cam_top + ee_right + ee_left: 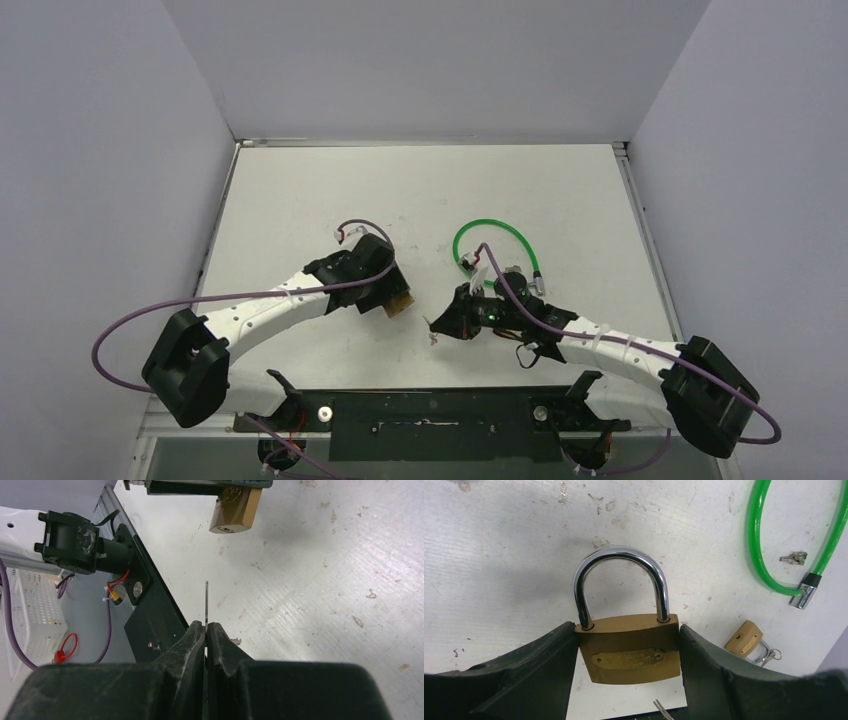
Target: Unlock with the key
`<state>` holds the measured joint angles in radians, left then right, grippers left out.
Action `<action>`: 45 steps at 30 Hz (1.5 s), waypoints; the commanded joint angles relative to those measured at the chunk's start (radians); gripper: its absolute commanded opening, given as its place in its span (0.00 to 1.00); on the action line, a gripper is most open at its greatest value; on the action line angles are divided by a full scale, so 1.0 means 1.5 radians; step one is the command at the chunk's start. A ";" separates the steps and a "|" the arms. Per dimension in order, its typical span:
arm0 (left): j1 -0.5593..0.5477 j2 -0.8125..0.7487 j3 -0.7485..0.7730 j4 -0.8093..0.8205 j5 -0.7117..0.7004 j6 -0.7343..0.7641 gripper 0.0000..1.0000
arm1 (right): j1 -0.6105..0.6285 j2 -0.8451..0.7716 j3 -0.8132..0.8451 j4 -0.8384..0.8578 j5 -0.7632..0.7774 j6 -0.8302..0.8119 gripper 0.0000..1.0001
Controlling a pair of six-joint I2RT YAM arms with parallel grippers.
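My left gripper (629, 652) is shut on a brass padlock (629, 650) with a closed steel shackle, held above the table; the padlock also shows in the top view (399, 303) and in the right wrist view (235, 510), its keyhole end facing my right gripper. My right gripper (206, 626) is shut on a thin silver key (206, 602), seen edge-on, its blade pointing toward the padlock with a gap between them. In the top view the right gripper (437, 325) sits just right of the padlock. The key tip shows in the left wrist view (664, 711).
A green cable lock (492, 245) lies behind the right arm, also in the left wrist view (774, 545). A small brass padlock (746, 640) and small keys (794, 557) lie beside it. The black base plate (440, 420) runs along the near edge. A white basket (30, 615) sits off the table.
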<state>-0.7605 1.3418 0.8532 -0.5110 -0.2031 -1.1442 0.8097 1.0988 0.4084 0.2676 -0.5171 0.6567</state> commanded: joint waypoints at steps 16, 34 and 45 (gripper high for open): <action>0.021 -0.045 -0.004 0.130 0.109 -0.016 0.14 | 0.011 0.117 0.062 0.090 -0.003 0.031 0.00; 0.021 -0.055 -0.023 0.148 0.119 -0.028 0.14 | 0.010 0.186 0.088 0.122 -0.024 0.041 0.00; 0.020 -0.057 -0.029 0.147 0.116 -0.027 0.14 | 0.006 0.182 0.089 0.137 -0.014 0.055 0.00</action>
<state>-0.7357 1.3014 0.7952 -0.3901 -0.0460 -1.1679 0.8200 1.3880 0.5030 0.3809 -0.5476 0.7277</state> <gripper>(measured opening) 0.650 0.033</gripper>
